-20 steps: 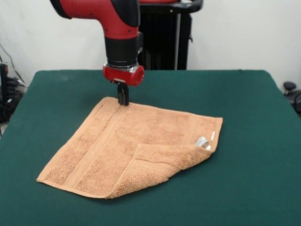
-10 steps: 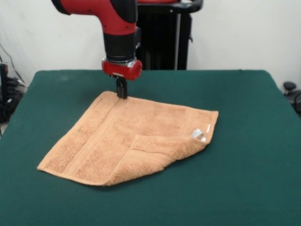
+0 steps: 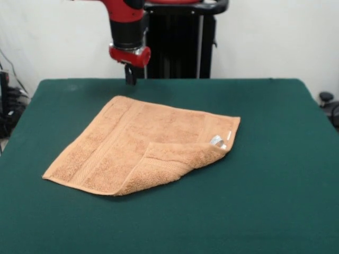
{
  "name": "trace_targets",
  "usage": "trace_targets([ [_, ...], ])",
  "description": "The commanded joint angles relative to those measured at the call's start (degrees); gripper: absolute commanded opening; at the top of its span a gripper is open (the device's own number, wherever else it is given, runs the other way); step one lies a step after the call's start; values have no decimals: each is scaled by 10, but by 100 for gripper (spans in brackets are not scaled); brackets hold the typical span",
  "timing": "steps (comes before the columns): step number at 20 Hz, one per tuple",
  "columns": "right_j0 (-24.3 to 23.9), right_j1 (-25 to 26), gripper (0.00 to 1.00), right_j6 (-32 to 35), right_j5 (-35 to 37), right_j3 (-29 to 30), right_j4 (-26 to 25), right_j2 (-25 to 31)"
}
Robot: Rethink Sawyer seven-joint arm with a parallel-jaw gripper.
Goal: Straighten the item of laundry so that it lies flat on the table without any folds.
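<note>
So the towel (image 3: 140, 145) is lying left of the middle of the table (image 3: 275, 159), turned like a diamond, with 1 corner pointing toward the far edge. Its near-right corner is flipped back over itself, so there's a folded flap along the near side, and the white label (image 3: 229, 135) shows at the right-hand corner next to something small and shiny. The gripper (image 3: 130, 78) hangs above the far edge of the table, just past the towel's far corner, clear of the cloth. Its fingers look pressed together, holding nothing.
</note>
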Motion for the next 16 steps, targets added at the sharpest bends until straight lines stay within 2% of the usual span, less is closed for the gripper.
trace_targets([
  [1, 37, 49, 0, 16, 34, 3, -29, -6],
  [4, 49, 81, 0, 16, 9, -48, -32, 24],
  [6, 45, 86, 0, 16, 19, -55, -26, 45],
  [10, 63, 69, 0, 26, 23, -56, -8, 55],
  [16, 64, 23, 0, 21, 59, -54, 16, 87],
])
